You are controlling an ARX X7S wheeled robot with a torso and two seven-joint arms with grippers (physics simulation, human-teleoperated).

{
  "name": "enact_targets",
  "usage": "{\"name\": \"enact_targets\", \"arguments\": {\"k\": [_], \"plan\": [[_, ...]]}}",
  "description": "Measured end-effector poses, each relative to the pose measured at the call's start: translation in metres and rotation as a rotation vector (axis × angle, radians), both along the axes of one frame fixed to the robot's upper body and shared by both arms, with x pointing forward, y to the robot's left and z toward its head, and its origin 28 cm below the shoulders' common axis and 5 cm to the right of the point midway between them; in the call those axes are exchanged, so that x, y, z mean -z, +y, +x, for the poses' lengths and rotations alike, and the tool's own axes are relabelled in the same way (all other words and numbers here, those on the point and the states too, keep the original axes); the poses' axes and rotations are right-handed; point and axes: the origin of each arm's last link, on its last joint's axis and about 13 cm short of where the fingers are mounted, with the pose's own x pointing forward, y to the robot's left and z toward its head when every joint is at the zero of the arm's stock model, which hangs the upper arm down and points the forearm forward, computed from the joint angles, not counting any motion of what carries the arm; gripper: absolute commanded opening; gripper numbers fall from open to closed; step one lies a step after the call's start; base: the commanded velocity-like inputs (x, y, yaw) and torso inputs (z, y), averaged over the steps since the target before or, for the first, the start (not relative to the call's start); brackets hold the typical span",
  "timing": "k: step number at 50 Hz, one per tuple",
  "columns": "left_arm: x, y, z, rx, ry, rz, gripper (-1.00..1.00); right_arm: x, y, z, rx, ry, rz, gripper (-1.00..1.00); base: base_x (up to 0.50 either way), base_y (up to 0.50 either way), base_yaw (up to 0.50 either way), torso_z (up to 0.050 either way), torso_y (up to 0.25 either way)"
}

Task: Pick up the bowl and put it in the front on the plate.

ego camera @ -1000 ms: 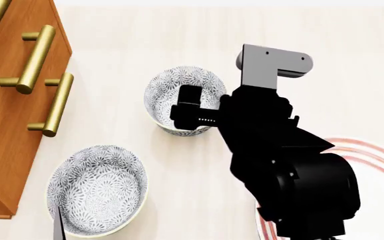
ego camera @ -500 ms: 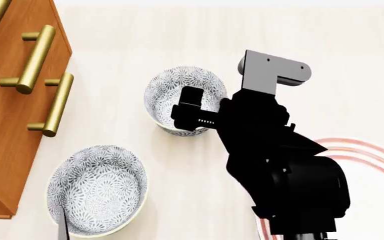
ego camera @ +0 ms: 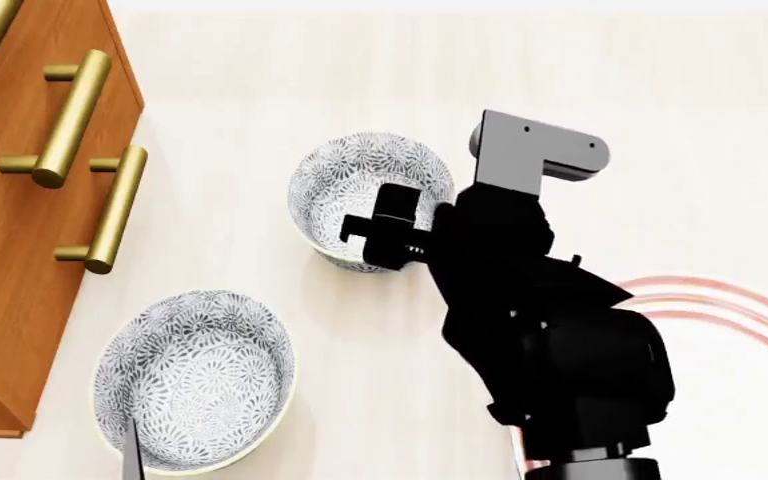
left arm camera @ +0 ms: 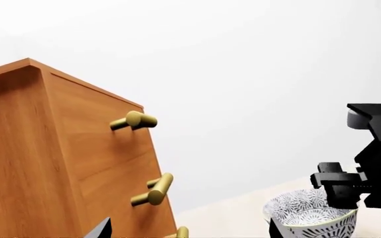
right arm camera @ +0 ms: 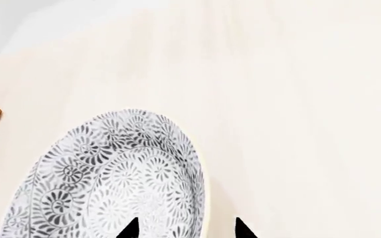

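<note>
Your right gripper (ego camera: 387,238) has come down onto the bowl's (ego camera: 357,190) near right rim and now straddles the wall, fingers spread. The bowl sits mid-table, left of the plate (ego camera: 744,330). Close next.

Looks like a home dining corner: wooden drawers (ego camera: 17,200) with brass handles (ego camera: 71,115), patterned bowls (ego camera: 197,380), a ringed plate (ego camera: 724,300) on a pale tabletop (ego camera: 291,80).
</note>
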Motion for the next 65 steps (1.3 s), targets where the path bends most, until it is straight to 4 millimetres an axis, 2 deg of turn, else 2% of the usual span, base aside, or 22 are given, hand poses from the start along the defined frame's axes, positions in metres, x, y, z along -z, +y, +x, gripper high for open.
{"name": "enact_targets", "arguments": {"k": [22, 32, 50, 59, 65], "plan": [[0.001, -0.001, -0.001, 0.006, 0.004, 0.001, 1.0, -0.009, 0.0, -0.004, -0.015, -0.082, -0.068, -1.0, 0.0, 0.0, 0.0, 0.0, 0.0], [0.002, -0.001, -0.001, 0.008, 0.004, 0.0, 1.0, -0.025, -0.007, -0.005, 0.021, -0.155, -0.1, -1.0, 0.0, 0.0, 0.0, 0.0, 0.0], [0.002, -0.002, -0.002, 0.011, 0.005, -0.003, 1.0, -0.073, -0.037, -0.02, 0.093, -0.322, -0.134, -1.0, 0.0, 0.0, 0.0, 0.0, 0.0], [0.002, -0.002, -0.002, 0.012, 0.004, -0.005, 1.0, -0.093, -0.058, -0.04, 0.11, -0.39, -0.151, -1.0, 0.0, 0.0, 0.0, 0.0, 0.0], [0.002, -0.002, -0.002, 0.013, 0.004, -0.004, 1.0, -0.099, -0.074, -0.059, 0.115, -0.42, -0.161, -1.0, 0.0, 0.0, 0.0, 0.0, 0.0]]}}
